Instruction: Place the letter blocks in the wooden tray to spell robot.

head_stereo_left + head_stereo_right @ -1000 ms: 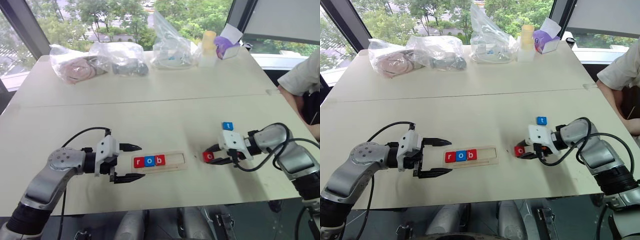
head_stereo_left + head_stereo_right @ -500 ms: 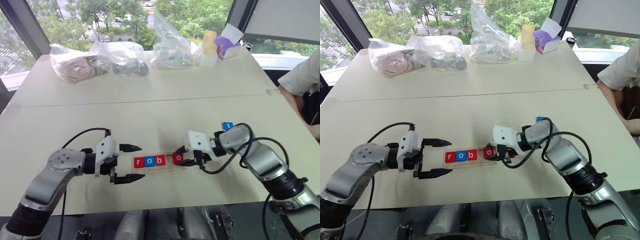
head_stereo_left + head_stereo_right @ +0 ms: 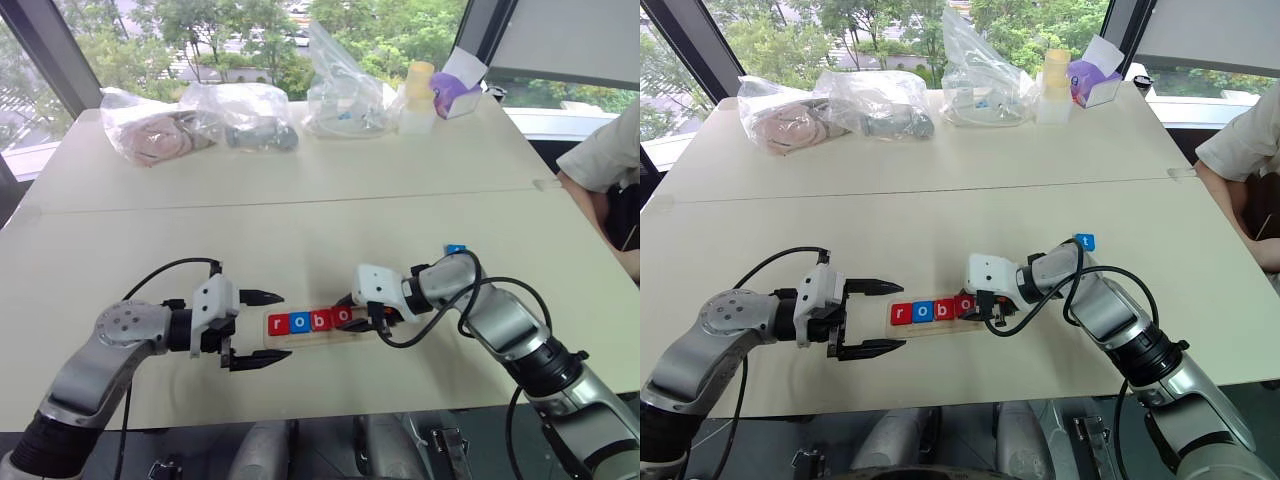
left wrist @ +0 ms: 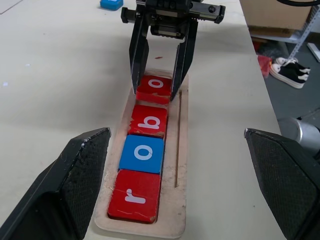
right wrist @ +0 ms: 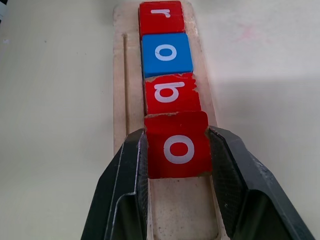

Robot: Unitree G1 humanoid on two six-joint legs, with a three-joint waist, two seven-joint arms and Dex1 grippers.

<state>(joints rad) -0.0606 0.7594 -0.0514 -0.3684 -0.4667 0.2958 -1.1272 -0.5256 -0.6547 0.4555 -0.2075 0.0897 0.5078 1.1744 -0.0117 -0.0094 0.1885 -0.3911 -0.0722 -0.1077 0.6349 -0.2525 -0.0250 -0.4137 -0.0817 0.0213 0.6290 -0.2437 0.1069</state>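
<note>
Four letter blocks (image 4: 148, 144) in wooden tray (image 4: 180, 150), right claw (image 5: 178, 150) clenched on red o (image 5: 177, 145), left claw (image 3: 257, 327) released.

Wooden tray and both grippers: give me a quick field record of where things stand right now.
wooden tray: on the table, holds r, o, b in a row
red o block: fourth slot, beside the b
right gripper: shut on red o block
left gripper: open, at the tray's r end, holding nothing
blue t block: on the table, outside the tray
remaining: t not yet placed
</note>
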